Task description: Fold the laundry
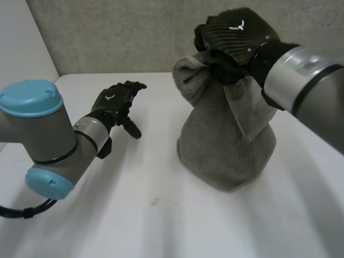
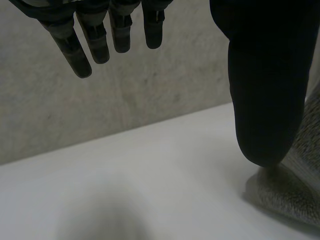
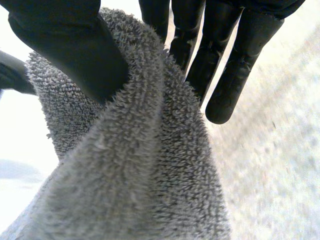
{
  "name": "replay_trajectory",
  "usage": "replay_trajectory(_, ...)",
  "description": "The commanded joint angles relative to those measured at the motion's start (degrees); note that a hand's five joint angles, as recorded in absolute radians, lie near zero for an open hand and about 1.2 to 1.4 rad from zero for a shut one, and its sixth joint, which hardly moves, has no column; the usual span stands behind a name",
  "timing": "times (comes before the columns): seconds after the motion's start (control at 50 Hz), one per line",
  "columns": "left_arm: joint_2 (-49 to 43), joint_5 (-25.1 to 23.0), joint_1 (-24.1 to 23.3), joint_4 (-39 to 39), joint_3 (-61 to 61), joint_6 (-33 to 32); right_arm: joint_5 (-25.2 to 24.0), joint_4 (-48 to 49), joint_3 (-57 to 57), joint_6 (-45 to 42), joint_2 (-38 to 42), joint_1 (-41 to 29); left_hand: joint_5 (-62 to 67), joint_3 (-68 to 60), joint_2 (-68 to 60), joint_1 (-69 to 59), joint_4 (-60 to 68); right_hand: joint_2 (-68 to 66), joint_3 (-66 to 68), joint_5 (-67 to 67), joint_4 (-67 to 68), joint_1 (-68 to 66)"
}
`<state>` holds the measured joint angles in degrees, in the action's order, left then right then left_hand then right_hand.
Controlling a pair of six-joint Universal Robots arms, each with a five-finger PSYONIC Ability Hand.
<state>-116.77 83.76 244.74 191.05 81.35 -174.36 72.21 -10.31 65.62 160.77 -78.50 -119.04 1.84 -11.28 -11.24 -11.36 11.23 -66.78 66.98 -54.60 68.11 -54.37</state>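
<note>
A grey terry towel (image 1: 226, 145) is bunched and lifted at its top, and its lower part rests on the white table (image 1: 161, 215). My right hand (image 1: 236, 32) is shut on the towel's top. In the right wrist view the thumb (image 3: 70, 45) and fingers (image 3: 225, 65) pinch a fold of the towel (image 3: 130, 175). My left hand (image 1: 115, 105) hovers open over the table, well left of the towel and touching nothing. In the left wrist view its fingers (image 2: 100, 40) are straight, with the towel's lower edge (image 2: 295, 185) beyond its thumb.
A grey wall (image 1: 134, 32) runs along the table's far edge. The table's left edge lies close to my left arm (image 1: 43, 134). Bare white tabletop lies in front of the towel and between the two hands.
</note>
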Motion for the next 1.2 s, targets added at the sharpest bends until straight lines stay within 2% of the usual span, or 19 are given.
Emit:
replay_trajectory(0.02,-3.63,-5.43,-0.49,2.57,-4.61,1.56,-4.79,-12.70,-1.73,-5.28,-6.83,-2.07,1.41,-1.97,-2.00,-1.88,2.01,-13.22,13.02,-15.40,11.89,-25.63)
replay_trajectory(0.3,-10.23,-18.72,-7.79,2.57,-5.15,16.25,-5.50,-15.00,-0.58,-6.61,-8.51,-2.51,3.43,-3.99,-4.02,-3.90,4.03,-13.22,13.02,-15.40,11.89,-25.63)
replay_trajectory(0.34,-10.49,-19.42,-8.75,2.66,-4.88,17.21,-5.23,-14.91,-0.32,-6.61,-8.51,-1.73,26.47,-27.03,-27.06,-26.94,27.08,-13.22,13.02,-15.40,11.89,-25.63)
replay_trajectory(0.36,-10.49,-19.42,-8.75,2.66,-4.88,17.21,-5.23,-14.91,-0.32,-6.61,-8.51,-1.72,26.64,-27.20,-27.23,-27.11,27.24,-13.22,13.02,-15.40,11.89,-25.63)
replay_trajectory(0.38,-10.40,-18.46,-8.67,2.74,-4.97,17.21,-4.88,-14.83,-0.06,-6.70,-8.25,-1.55,55.95,-56.51,-56.54,-56.42,56.55,-13.22,13.02,-15.40,11.89,-25.63)
replay_trajectory(0.4,-10.14,-16.10,-8.32,2.83,-5.67,17.21,-4.36,-14.56,0.29,-7.13,-7.99,-1.46,68.04,-68.60,-68.63,-68.52,68.65,-13.22,13.02,-15.40,11.89,-25.63)
replay_trajectory(0.46,-9.35,-12.04,-7.70,2.74,-6.20,17.04,-4.27,-14.30,0.47,-7.58,-7.81,-1.46,68.16,-68.72,-68.76,-68.64,68.77,-13.22,13.02,-15.40,11.89,-25.63)
replay_trajectory(0.5,-5.50,-2.94,-4.82,2.48,-7.51,16.34,-3.66,-13.86,0.12,-9.32,-5.98,0.55,68.16,-68.72,-68.76,-68.64,68.77,-13.22,13.02,-15.40,11.89,-25.63)
replay_trajectory(0.52,-5.48,-2.90,-4.80,2.48,-7.52,16.33,-3.65,-13.86,0.12,-9.33,-5.96,0.56,68.16,-68.72,-68.76,-68.64,68.77,-13.22,13.02,-15.40,11.89,-25.63)
replay_trajectory(0.56,-1.37,3.41,-0.86,2.31,-7.78,15.46,-0.07,-11.76,-0.49,-9.77,-3.43,4.67,68.16,-68.72,-68.76,-68.64,68.77,-13.22,13.02,-15.40,11.89,-25.63)
replay_trajectory(0.66,5.39,5.45,3.54,2.13,-7.70,13.79,7.49,-3.17,-0.67,-9.42,-1.22,5.49,68.16,-68.72,-68.76,-68.64,68.77,-13.22,13.02,-15.40,11.89,-25.63)
replay_trajectory(0.76,10.59,5.37,4.69,1.60,-5.95,12.38,10.67,4.14,1.26,-9.60,-0.60,5.40,68.16,-68.72,-68.76,-68.64,68.77,-13.22,13.02,-15.40,11.89,-25.63)
replay_trajectory(0.92,17.63,4.31,3.82,2.12,5.91,9.66,9.19,4.16,4.16,-9.68,-0.16,5.23,68.16,-68.72,-68.76,-68.64,68.77,-13.22,13.02,-15.40,11.89,-25.63)
replay_trajectory(0.94,17.46,3.70,3.55,3.09,7.15,9.39,8.22,4.16,4.42,-9.69,-0.34,4.61,55.86,-56.42,-56.46,-56.34,56.47,-13.22,13.02,-15.40,11.89,-25.63)
replay_trajectory(0.96,17.46,3.70,3.55,3.10,7.16,9.39,8.21,4.16,4.43,-9.69,-0.34,4.61,55.74,-56.30,-56.33,-56.21,56.35,-13.22,13.02,-15.40,11.89,-25.63)
replay_trajectory(0.98,16.50,2.65,3.12,4.23,7.59,9.48,6.82,4.16,4.43,-9.60,-0.51,3.48,25.10,-25.66,-25.69,-25.57,25.70,-13.22,13.02,-15.40,11.89,-25.63)
replay_trajectory(1.0,16.49,2.64,3.11,4.24,7.60,9.48,6.81,4.16,4.43,-9.60,-0.52,3.46,24.79,-25.35,-25.38,-25.26,25.40,-13.22,13.02,-15.40,11.89,-25.63)
replay_trajectory(1.02,14.58,1.42,2.76,4.76,7.08,9.74,5.07,4.25,4.25,-9.68,-0.78,2.16,10.97,-11.53,-11.56,-11.44,11.57,-13.22,13.02,-15.40,11.89,-25.63)
replay_trajectory(1.2,0.60,-8.77,1.44,2.49,0.92,12.20,-4.52,-1.37,3.63,-10.13,-10.79,0.74,10.15,-10.71,-10.74,-10.63,10.76,-13.22,13.02,-15.40,11.89,-25.63)
